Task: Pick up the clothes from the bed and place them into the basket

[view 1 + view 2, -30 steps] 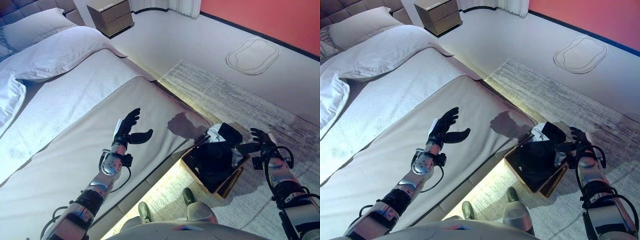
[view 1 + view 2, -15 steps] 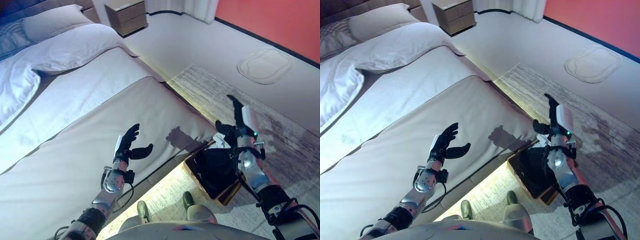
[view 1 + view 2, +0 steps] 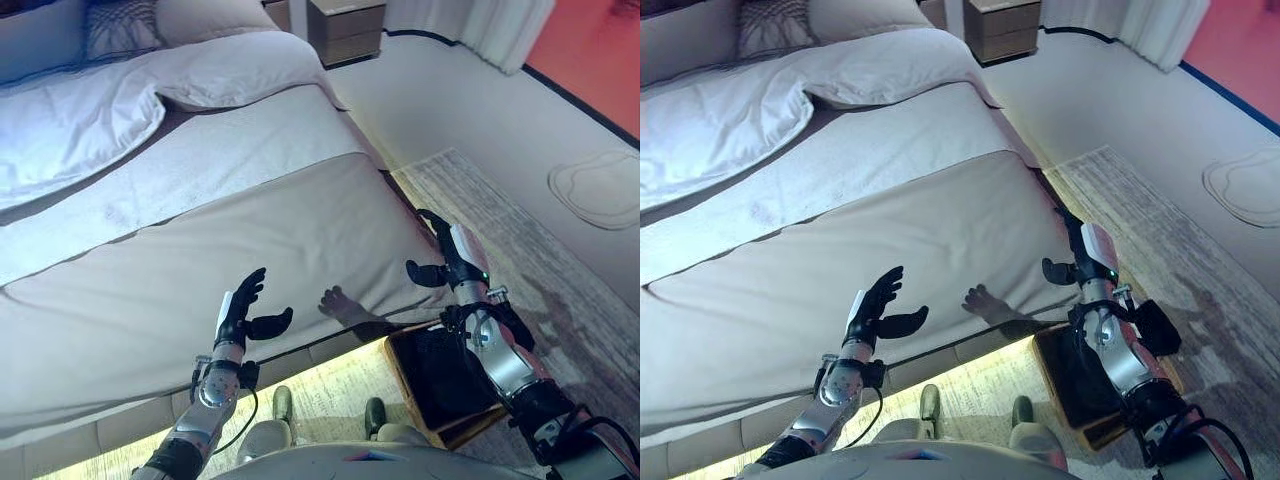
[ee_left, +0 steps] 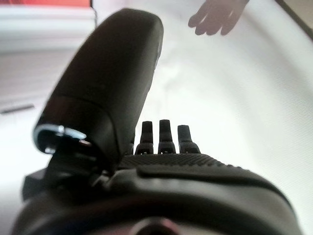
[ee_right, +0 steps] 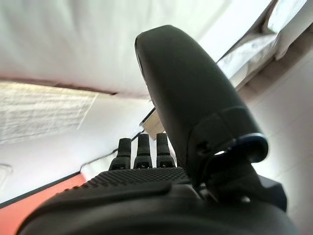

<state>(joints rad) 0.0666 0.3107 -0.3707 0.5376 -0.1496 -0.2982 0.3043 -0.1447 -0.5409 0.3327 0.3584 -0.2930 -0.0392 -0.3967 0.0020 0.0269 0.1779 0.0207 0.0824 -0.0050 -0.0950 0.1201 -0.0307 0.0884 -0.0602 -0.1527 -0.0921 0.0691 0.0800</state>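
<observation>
The grey bed cover (image 3: 200, 240) lies flat, and I see no clothes on it. A wooden basket (image 3: 399, 369) stands on the rug by the bed's near corner, with dark clothes (image 3: 446, 368) inside; a dark piece hangs over its far rim (image 3: 1155, 326). My left hand (image 3: 243, 306) is open and empty above the bed's near edge; its straight fingers (image 4: 160, 132) show in the left wrist view. My right hand (image 3: 441, 257) is open and empty, raised over the bed's corner above the basket. Its straight fingers (image 5: 139, 146) show in the right wrist view.
A white duvet (image 3: 70, 110) and pillows (image 3: 240, 65) lie at the head of the bed. A nightstand (image 3: 346, 28) stands by the far wall. A pale rug (image 3: 560, 280) covers the floor to the right. A lit strip runs under the bed's edge (image 3: 330, 370).
The camera has swung towards the bed. My right hand has risen from beside the basket and moved left to the bed's corner. My left hand stays open over the bed.
</observation>
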